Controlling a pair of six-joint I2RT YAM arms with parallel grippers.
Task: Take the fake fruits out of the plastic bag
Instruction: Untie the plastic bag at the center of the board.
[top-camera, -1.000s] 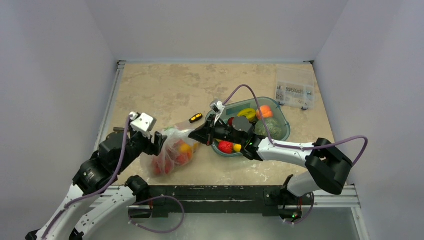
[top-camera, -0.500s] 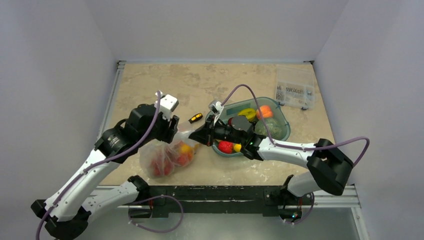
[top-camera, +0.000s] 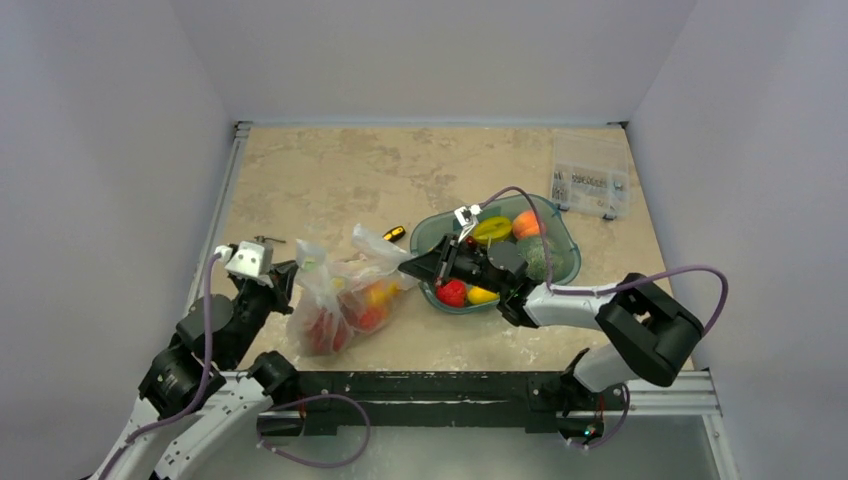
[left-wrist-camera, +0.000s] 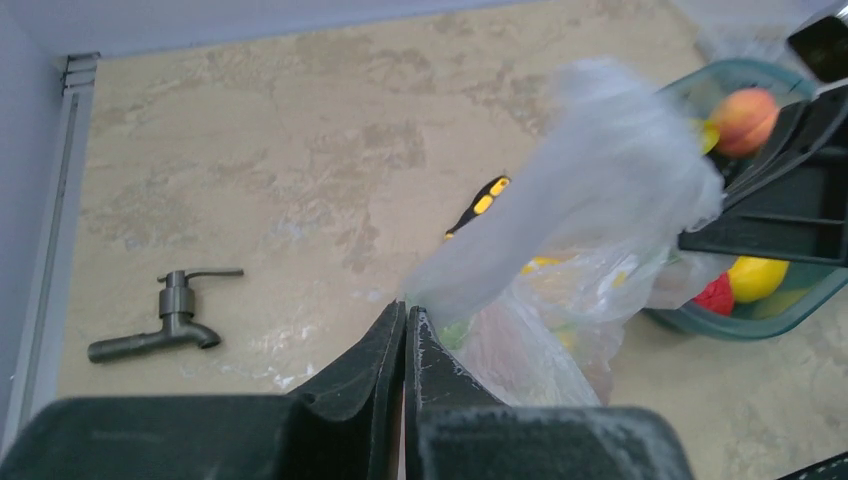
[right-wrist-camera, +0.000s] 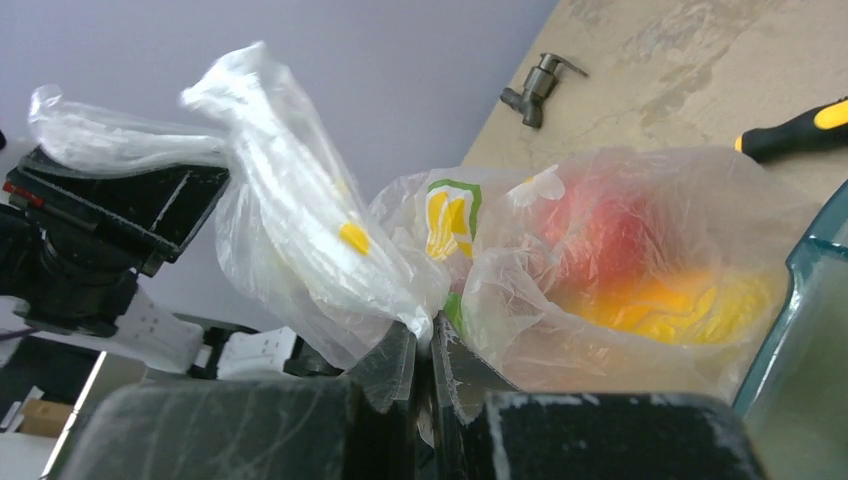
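Plastic bag (top-camera: 338, 295): slumped on the counter (top-camera: 330, 180), left of the teal tub (top-camera: 575, 255), pinched from 2 sides.

Left end effector (top-camera: 288, 280): jaws closed on a fold of film at the bag's left edge. Shown in the left wrist view as clear plastic running straight out of the closed tips.

Right end effector (top-camera: 408, 267): jaws likewise closed on film at the bag's right edge, just beside the tub rim.

Fake fruits (top-camera: 368, 315): inside the plastic bag, red and orange-yellow shapes pooled in its low belly, resting on the counter, others in the teal tub.

Key relation:
- Lies between the 2 end effectors, long axis roughly left to right along the line joining the tips.
- Sags with its fruit load toward the near edge, below that line.
- Sits about midway, so neither arm clearly nearer. Red pieces closer to the left tips, the orange-yellow one closer to the right.
- Rises in a twisted plume of film toward the far side, near the yellow-and-black tool (top-camera: 393, 234). Probably the neck, though mouth not made out.

Next move, as a judgement: likely calls for drawing the 2 grips apart, or lifting 1 side, to expose the opening before any reach inside.

Risk: thin film tearing or slipping out of a pinch.
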